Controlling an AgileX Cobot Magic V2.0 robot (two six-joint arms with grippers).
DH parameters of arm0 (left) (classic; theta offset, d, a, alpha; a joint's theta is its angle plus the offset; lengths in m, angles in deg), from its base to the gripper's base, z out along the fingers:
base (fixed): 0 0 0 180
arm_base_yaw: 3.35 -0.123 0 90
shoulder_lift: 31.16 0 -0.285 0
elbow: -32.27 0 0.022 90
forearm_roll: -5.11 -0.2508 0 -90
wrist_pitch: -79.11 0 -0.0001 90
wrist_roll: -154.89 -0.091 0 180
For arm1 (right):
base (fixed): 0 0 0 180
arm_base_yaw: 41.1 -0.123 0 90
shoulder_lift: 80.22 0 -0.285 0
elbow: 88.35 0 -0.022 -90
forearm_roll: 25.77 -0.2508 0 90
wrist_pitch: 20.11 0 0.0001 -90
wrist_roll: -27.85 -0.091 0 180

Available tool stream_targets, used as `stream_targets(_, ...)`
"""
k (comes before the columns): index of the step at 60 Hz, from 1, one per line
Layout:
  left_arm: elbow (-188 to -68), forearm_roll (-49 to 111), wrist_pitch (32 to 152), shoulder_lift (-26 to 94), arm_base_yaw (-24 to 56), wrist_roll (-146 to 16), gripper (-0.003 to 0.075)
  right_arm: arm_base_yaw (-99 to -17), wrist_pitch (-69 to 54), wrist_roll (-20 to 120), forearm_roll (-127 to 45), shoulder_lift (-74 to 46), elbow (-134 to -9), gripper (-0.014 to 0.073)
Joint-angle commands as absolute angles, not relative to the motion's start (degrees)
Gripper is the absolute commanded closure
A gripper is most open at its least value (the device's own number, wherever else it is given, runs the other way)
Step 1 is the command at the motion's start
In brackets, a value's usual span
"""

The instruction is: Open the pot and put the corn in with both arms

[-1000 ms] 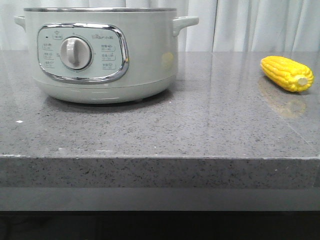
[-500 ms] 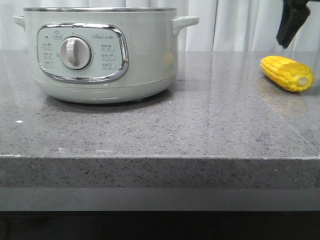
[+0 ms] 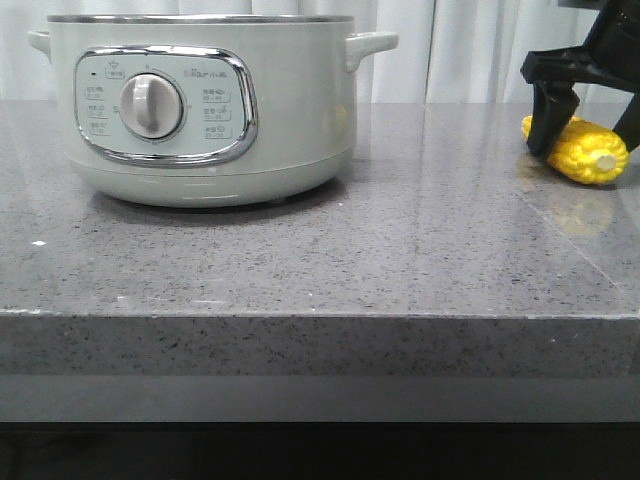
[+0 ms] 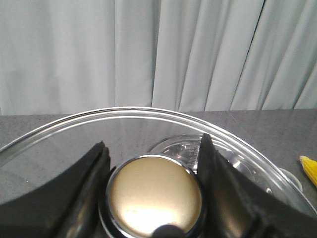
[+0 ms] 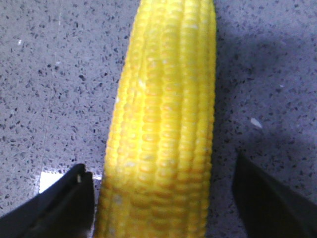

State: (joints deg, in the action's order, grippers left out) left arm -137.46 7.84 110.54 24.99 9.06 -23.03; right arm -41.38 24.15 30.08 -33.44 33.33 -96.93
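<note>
The pot (image 3: 200, 110) blocks the left of the counter (image 3: 400, 260); bare stone lies well clear between it and the corn (image 3: 580, 148). The right gripper (image 3: 590, 125) straddles the corn, gaps either side. The left gripper (image 4: 151, 163) flanks the lid knob (image 4: 153, 196) closely.

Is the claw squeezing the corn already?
No, in the right wrist view the right claw is open, its fingers on either side of the corn with grey countertop showing between.
</note>
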Motion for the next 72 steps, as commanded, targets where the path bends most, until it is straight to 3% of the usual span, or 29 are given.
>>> stream_targets(1,-139.7,8.4,102.0,25.4,9.0,-22.8,0.0513,-41.3,22.7,31.0,-34.0,30.9,-99.3,0.0134)
stream_targets(10,-139.7,8.4,102.0,25.8,9.0,-22.8,0.0513,-41.3,22.8,31.0,-34.0,30.9,-99.3,0.0244)
stream_targets(32,-139.7,8.4,98.7,25.8,9.0,-22.8,0.0513,-43.3,22.3,32.4,-34.2,22.3,-99.4,0.0246)
stream_targets(51,-139.7,8.4,98.6,25.8,9.0,-22.8,0.0513,-52.9,21.9,33.4,-35.0,11.4,-106.1,0.0246)
stream_targets(72,-139.7,8.4,96.7,25.8,9.0,-22.8,0.0513,-65.3,20.2,35.5,-39.4,12.3,-113.1,0.0246)
